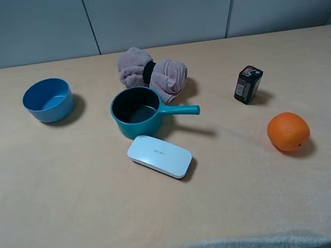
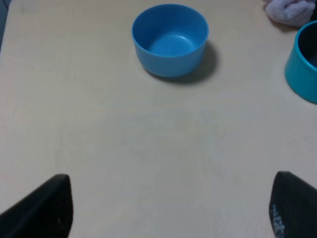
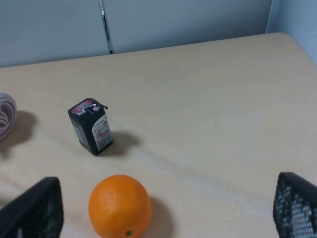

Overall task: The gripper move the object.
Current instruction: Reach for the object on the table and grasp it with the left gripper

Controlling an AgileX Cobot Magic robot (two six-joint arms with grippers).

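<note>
The mid-blue bowl [image 1: 47, 100] stands upright and empty at the far left of the table. In the left wrist view the bowl [image 2: 170, 39] lies straight ahead of my left gripper [image 2: 168, 203]. The gripper is open and empty, well short of the bowl, and its dark fingertips [image 2: 44, 208] show at the frame's lower corners. My right gripper [image 3: 166, 208] is open and empty on the right side, just short of an orange [image 3: 120, 206]. In the high view only dark corners of the arms show at the bottom edge.
A teal pot with a handle [image 1: 137, 111] stands mid-table, right of the bowl, with a pink towel [image 1: 150, 72] behind it and a white case [image 1: 159, 156] in front. A dark carton [image 1: 248, 84] and the orange [image 1: 288, 131] stand at the right.
</note>
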